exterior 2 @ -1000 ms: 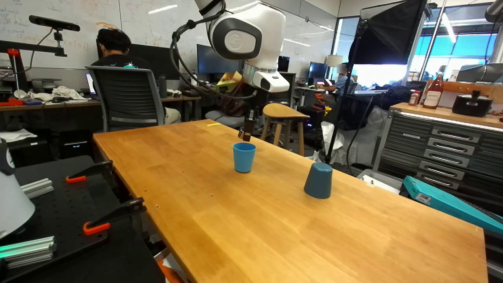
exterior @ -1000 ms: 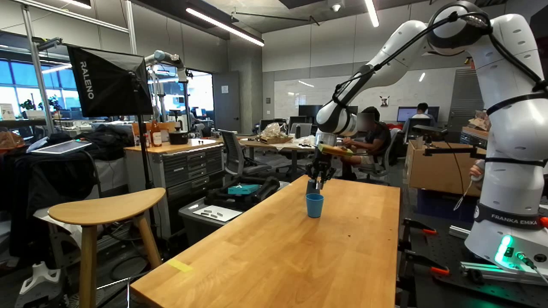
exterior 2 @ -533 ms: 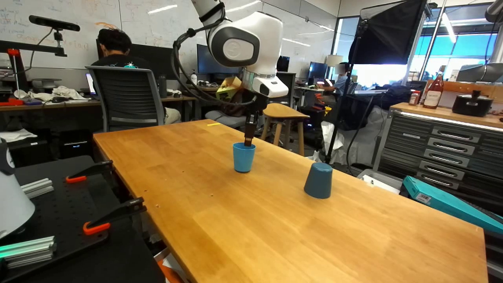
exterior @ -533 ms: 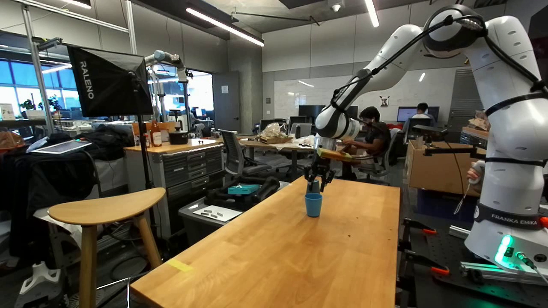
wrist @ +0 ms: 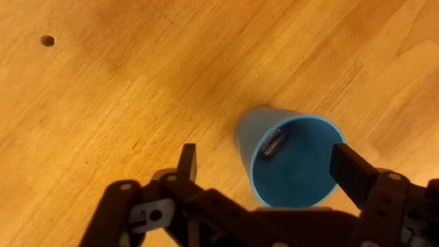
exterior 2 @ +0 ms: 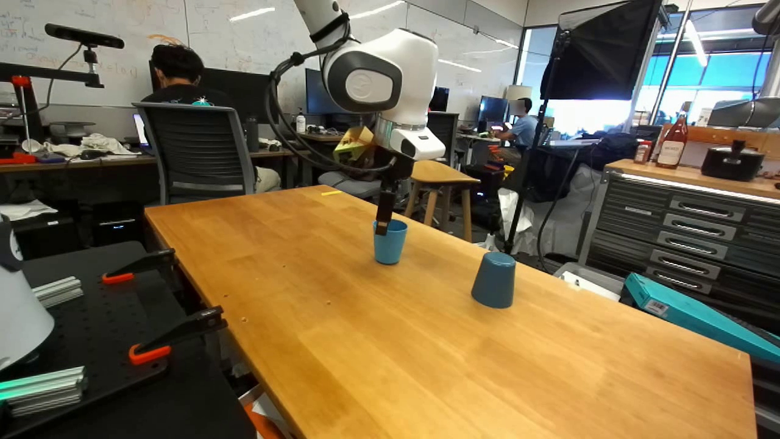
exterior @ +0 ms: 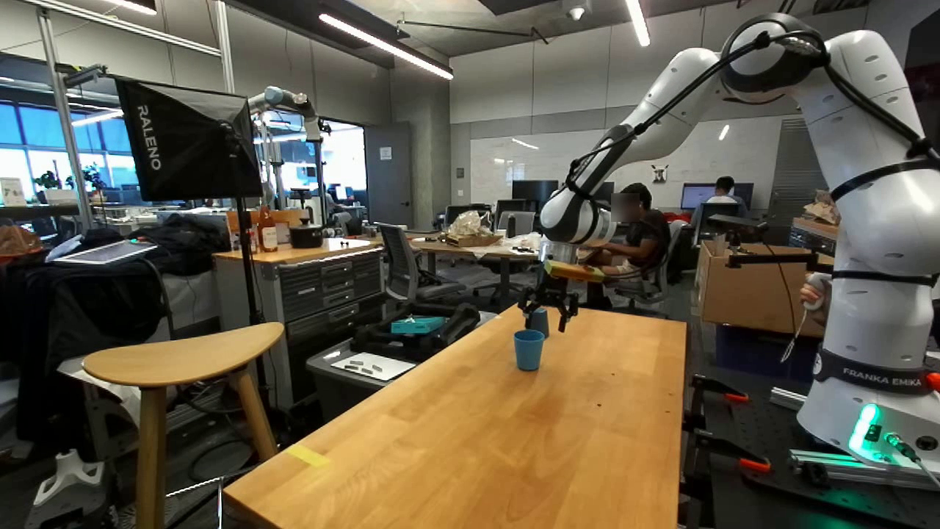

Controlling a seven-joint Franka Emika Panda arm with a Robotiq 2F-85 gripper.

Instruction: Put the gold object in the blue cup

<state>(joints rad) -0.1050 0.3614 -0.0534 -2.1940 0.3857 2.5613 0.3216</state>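
Wrist view: end effector (wrist: 263, 149) spread, empty; near it, blue cup (wrist: 301, 171) holds metallic piece (wrist: 273, 144); placing seems done; next, retreat.

In an exterior view the gaze runs lengthwise along the counter (exterior: 470, 455), from its near end. In an exterior view it faces roughly the reverse way, angled down, the stool (exterior 2: 442, 173) beyond. Both exterior views share counter, arm (exterior 2: 378, 73) and blue cup (exterior 2: 391, 247); the wrist view looks down from close above the cup.
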